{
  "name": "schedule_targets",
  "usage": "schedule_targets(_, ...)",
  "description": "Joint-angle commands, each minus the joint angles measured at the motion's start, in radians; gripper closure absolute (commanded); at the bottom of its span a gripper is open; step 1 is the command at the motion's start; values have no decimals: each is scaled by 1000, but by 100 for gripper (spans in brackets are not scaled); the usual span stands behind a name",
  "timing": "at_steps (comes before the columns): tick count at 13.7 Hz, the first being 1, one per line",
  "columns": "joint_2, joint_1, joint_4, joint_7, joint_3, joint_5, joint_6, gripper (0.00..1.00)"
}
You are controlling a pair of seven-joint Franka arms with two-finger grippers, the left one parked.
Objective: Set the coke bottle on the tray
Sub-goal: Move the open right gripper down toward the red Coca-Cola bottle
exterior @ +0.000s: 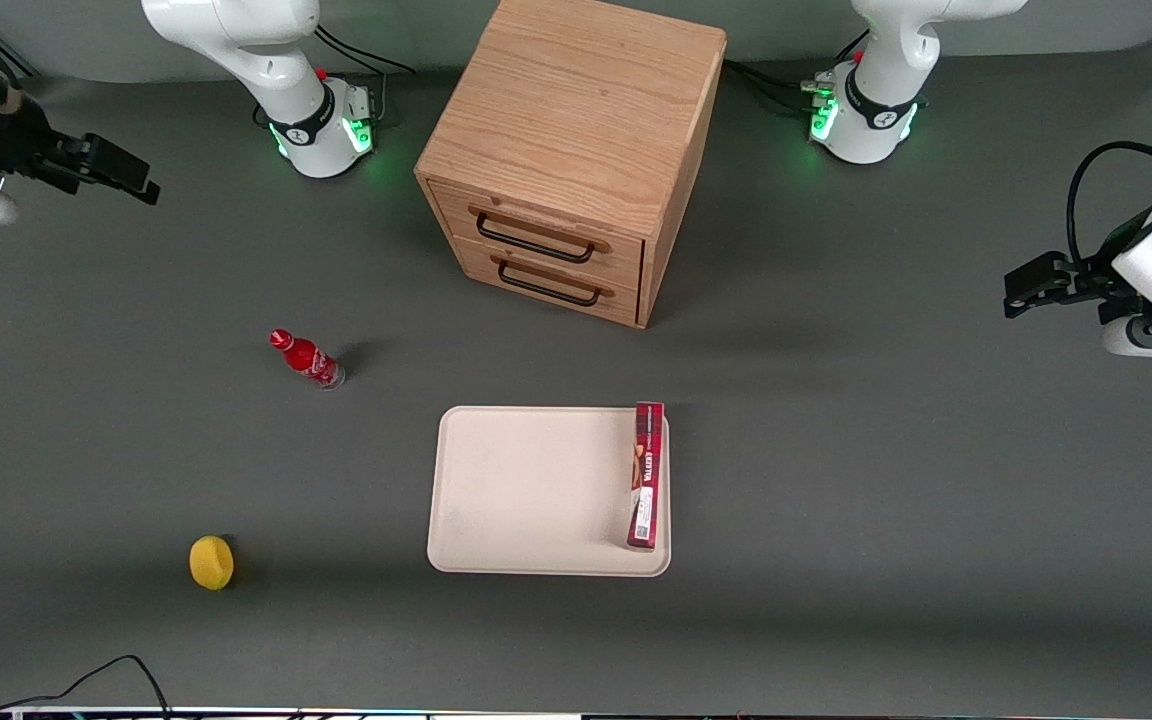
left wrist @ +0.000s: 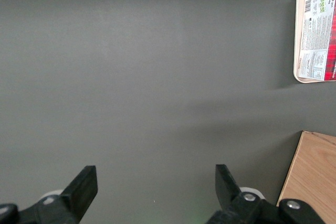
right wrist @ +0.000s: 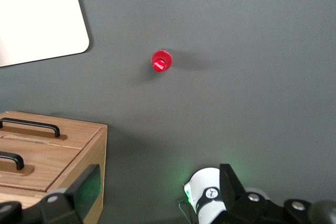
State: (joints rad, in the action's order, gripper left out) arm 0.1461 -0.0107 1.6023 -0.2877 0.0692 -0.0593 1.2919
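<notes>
The coke bottle (exterior: 308, 359), small and red with a red cap, stands on the dark grey table, apart from the tray and toward the working arm's end. In the right wrist view I see it from above (right wrist: 161, 61). The cream-beige tray (exterior: 536, 490) lies nearer to the front camera than the wooden cabinet; a corner of it shows in the right wrist view (right wrist: 37, 19). My gripper (exterior: 141, 183) hangs above the working arm's end of the table, farther from the front camera than the bottle. It is open and empty (right wrist: 157, 187).
A long red box (exterior: 647, 475) lies on the tray along its edge toward the parked arm. A wooden two-drawer cabinet (exterior: 566, 150) stands mid-table, drawers shut. A yellow lemon (exterior: 211, 562) lies nearer to the front camera than the bottle.
</notes>
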Motion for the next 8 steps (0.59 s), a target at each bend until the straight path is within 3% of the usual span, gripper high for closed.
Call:
schedule_targets(1,-47,3,-62,-72,3,6,-37,0)
schedule_targets(6,-59,8,-13,-105,15,6,-20,0)
schedule_targets(8,-57,6,129,-96,17,-5,123,0)
